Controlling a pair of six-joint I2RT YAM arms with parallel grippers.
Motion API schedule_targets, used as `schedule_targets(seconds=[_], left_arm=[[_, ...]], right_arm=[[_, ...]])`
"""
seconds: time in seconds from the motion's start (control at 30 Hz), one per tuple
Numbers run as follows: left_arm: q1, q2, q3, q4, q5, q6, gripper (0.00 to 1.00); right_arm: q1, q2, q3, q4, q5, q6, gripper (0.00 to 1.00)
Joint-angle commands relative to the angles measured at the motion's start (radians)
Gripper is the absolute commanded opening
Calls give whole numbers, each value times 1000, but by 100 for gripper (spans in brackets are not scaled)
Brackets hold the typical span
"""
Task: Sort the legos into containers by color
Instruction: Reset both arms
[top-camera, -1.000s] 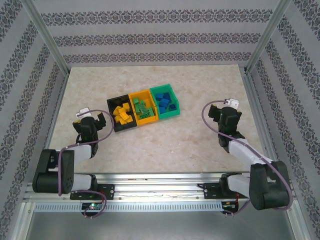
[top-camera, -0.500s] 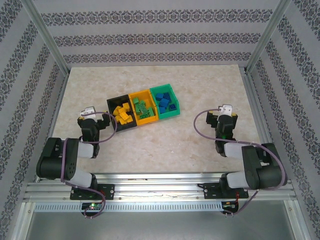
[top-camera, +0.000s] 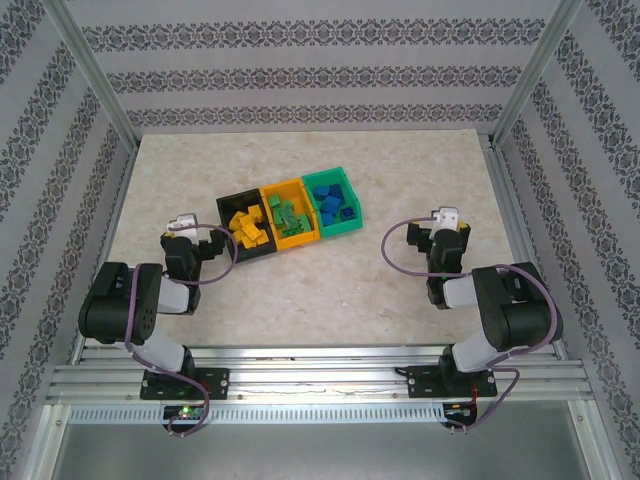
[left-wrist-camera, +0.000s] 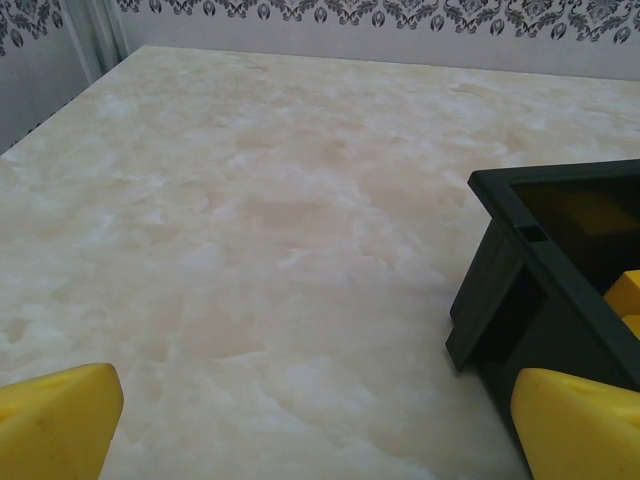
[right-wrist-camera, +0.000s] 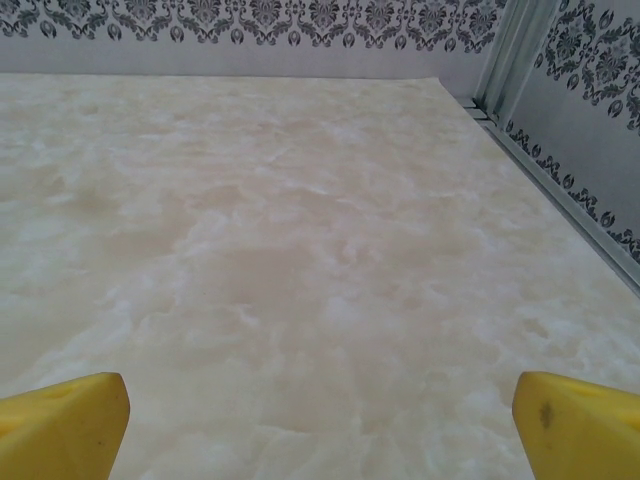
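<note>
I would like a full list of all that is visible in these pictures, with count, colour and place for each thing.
black bin: one, black, left end of a joined row, mid-table
orange-yellow bin: one, orange-yellow, middle of the row
green bin: one, green, right end of the row
yellow legos: several, yellow, in the black bin
green legos: several, green, in the orange-yellow bin
blue legos: several, blue, in the green bin
table: one, beige marbled
walls: grey-white patterned, around the table
left gripper: one, yellow fingers, open, beside the black bin
right gripper: one, yellow fingers, open, over bare table
</note>
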Motion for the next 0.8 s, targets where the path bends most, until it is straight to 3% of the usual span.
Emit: schedule_targets(seconds=[0.0,0.77], left_arm=[[5,0,23,13,34,13,100],[5,1,36,-15,55,21,100]], right_arm=[[-7,2,17,32,-11,-2,98],[-7,2,18,32,-15,-5,98]])
